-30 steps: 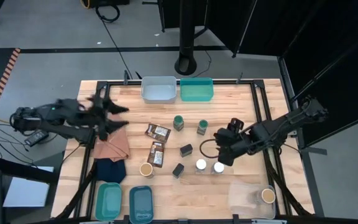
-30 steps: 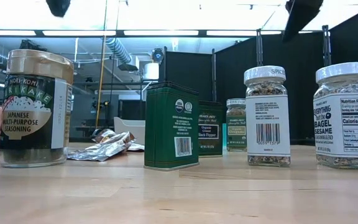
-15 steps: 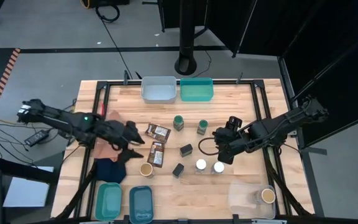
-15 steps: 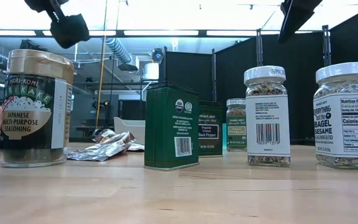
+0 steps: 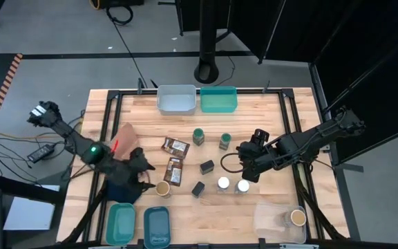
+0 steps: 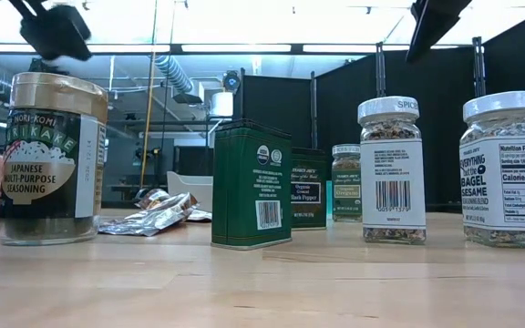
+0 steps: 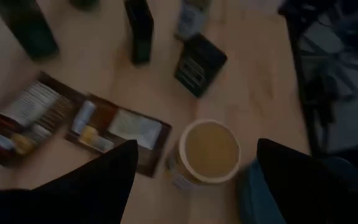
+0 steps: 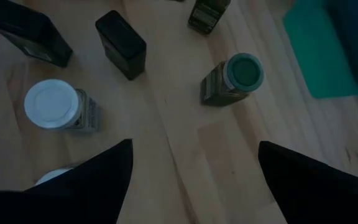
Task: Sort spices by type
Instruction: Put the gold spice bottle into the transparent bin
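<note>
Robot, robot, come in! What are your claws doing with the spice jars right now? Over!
Left gripper open, above the tan-topped jar, holding nothing. Right gripper open, above the white-lidded jars, empty. Brown packet lies right beside the tan-topped jar.

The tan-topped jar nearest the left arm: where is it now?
High view: the tan-topped jar stands left of centre, beside the lower brown packet, just right of the left gripper.
</note>
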Controlling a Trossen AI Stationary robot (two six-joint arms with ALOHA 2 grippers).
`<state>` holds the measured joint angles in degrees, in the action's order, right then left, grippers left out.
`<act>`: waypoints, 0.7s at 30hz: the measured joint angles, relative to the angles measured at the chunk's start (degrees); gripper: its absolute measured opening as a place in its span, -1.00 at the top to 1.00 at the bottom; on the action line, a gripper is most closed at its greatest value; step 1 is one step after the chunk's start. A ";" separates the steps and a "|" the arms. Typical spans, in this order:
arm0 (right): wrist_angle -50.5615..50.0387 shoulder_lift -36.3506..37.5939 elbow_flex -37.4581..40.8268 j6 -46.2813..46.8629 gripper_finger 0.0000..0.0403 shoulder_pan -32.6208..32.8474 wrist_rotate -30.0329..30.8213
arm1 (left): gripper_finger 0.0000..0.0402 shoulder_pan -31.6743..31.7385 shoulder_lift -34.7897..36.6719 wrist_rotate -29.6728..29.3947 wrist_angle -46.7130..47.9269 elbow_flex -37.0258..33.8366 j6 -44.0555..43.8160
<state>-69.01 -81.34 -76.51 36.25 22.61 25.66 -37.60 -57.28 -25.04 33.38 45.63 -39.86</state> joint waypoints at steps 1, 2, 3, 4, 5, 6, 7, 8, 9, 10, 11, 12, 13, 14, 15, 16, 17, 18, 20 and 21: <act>0.07 0.00 0.00 0.00 -0.75 0.00 0.22 | -0.67 -1.45 -0.40 -2.21 -0.02 0.00 -0.16; 0.18 0.00 0.00 0.00 -0.75 0.00 0.28 | -0.67 -2.77 -0.84 -3.74 0.13 0.00 -0.34; 0.34 0.00 0.00 0.00 -0.75 -0.06 0.28 | -0.67 -3.84 -1.32 -4.47 0.49 0.00 -0.87; 0.41 0.00 0.00 0.00 -0.75 -0.11 0.26 | -0.67 -4.80 -1.68 -4.92 0.97 0.00 -1.59; 0.41 0.00 0.00 0.00 -0.75 -0.15 0.25 | -0.67 -5.67 -2.13 -5.30 1.31 0.00 -2.66; 0.41 0.00 0.00 0.00 -0.75 -0.19 0.25 | -0.67 -6.50 -2.61 -5.45 1.47 0.00 -3.84; 0.41 0.00 0.00 0.00 -0.75 -0.27 0.25 | -0.67 -7.46 -3.15 -5.82 1.45 0.00 -4.87; 0.41 0.00 0.00 0.00 -0.75 -0.40 0.25 | -0.67 -8.55 -3.56 -6.85 0.95 -0.25 -5.78; 0.41 0.00 0.00 0.00 -0.75 -0.58 0.25 | -0.67 -9.68 -3.79 -8.27 0.33 -0.74 -6.77; 0.43 0.00 0.00 0.00 -0.75 -0.75 0.26 | -0.67 -10.83 -3.99 -10.08 -0.26 -1.31 -7.79; 0.52 0.00 0.00 0.00 -0.75 -0.92 0.26 | -0.67 -11.98 -4.19 -11.73 -1.20 -2.15 -9.14; 0.77 0.00 0.00 0.00 -0.75 -1.09 0.25 | -0.67 -13.08 -4.27 -13.31 -1.99 -3.08 -10.51; 1.15 0.00 0.00 0.00 -0.75 -1.26 0.28 | -0.67 -14.03 -4.28 -14.62 -2.56 -4.21 -11.80; 1.51 0.00 0.00 0.00 -0.75 -1.42 0.26 | -0.67 -14.89 -4.26 -15.50 -3.07 -5.25 -12.86; 1.81 -0.01 0.00 0.00 -0.75 -1.55 0.27 | -0.67 -15.59 -4.25 -15.98 -4.07 -6.40 -13.45; 2.19 -0.02 0.00 -0.12 -0.75 -1.76 0.25 | -0.67 -16.20 -4.25 -16.06 -5.12 -7.58 -14.40; 2.70 -0.02 0.00 -0.28 -0.75 -1.95 0.23 | -0.67 -16.69 -4.25 -16.08 -5.92 -8.81 -14.82; 3.18 -0.02 0.00 -0.30 -0.75 -2.15 0.23 | -0.67 -17.17 -4.25 -16.09 -7.10 -10.09 -15.01; 4.04 -0.02 0.00 -0.33 -0.75 -2.65 -0.02 | -0.67 -17.66 -4.25 -16.46 -11.08 -12.53 -14.64; 4.48 -0.02 0.00 -0.35 -0.75 -2.94 -0.14 | -0.67 -17.70 -4.25 -16.88 -12.81 -13.67 -14.56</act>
<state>-64.53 -81.36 -76.51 35.90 19.68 25.52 -55.31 -61.54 -41.92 20.57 31.96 -54.41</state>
